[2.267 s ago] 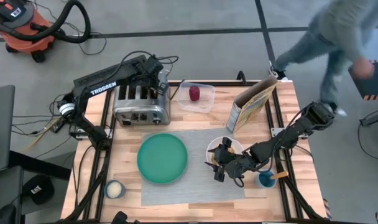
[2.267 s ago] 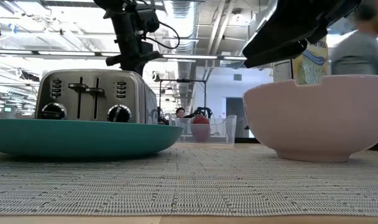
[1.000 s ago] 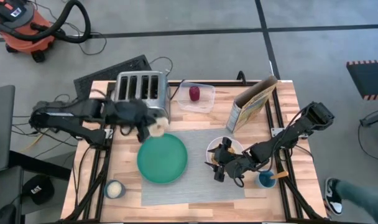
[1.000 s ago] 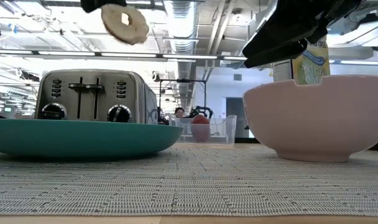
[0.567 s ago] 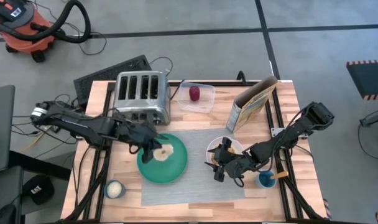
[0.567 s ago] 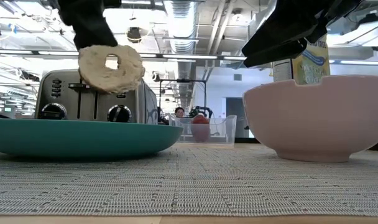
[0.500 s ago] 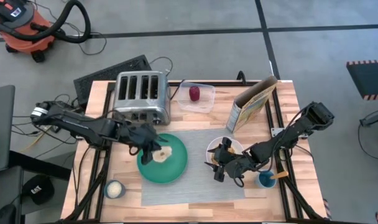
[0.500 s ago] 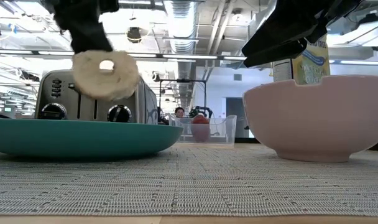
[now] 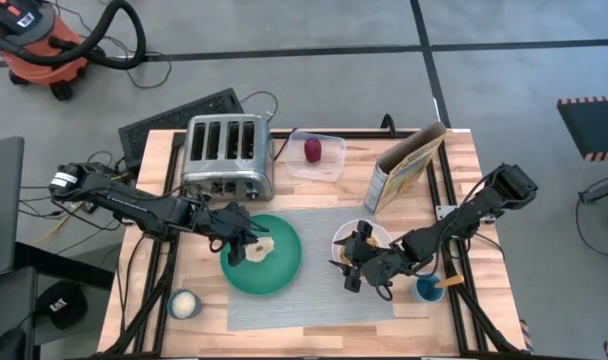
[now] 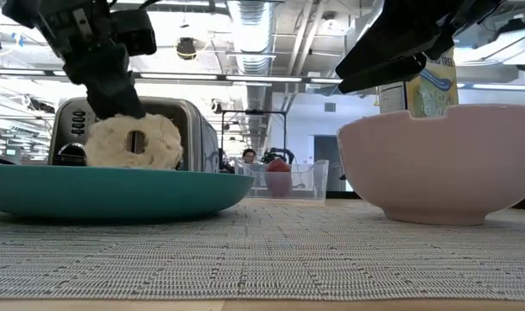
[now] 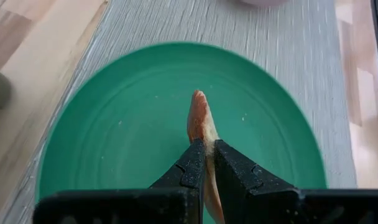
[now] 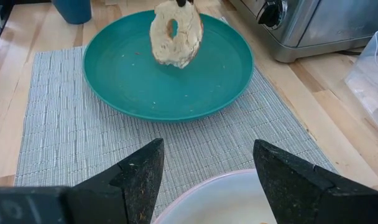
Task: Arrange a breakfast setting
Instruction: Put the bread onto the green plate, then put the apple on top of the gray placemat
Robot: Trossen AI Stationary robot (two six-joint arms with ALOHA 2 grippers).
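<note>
A round tan bread with a hole [image 10: 133,142] stands on edge over the teal-green plate [image 9: 274,272], which lies on the grey placemat [image 9: 319,290]. My left gripper [image 9: 242,245] is shut on the bread. My right gripper [image 12: 207,180] is open, its fingers just above the white bowl [image 9: 356,236] on the mat's right part. The dark-red fruit [image 9: 313,150] sits in a clear tub at the far edge. The wooden spoon stands in the blue cup. My left gripper pinches the bread's upper rim [image 11: 204,138] between its two fingers, one on each flat face. The fingers slant down from above and from the table's left. The bread hangs upright on edge; its lower edge [image 12: 176,62] is at the plate, touching or not I cannot tell.
The chrome toaster [image 9: 227,155] stands just beyond the plate. An open cereal box [image 9: 404,170] stands at the far right. A blue cup [image 9: 427,289] is right of the bowl and a small blue-grey cup with white contents [image 9: 184,304] is at the near left corner.
My left gripper has carried the bread from high beside the toaster toward the table's near edge and down over the plate. The bread has come down from well above the plate to the plate's level, still on edge.
</note>
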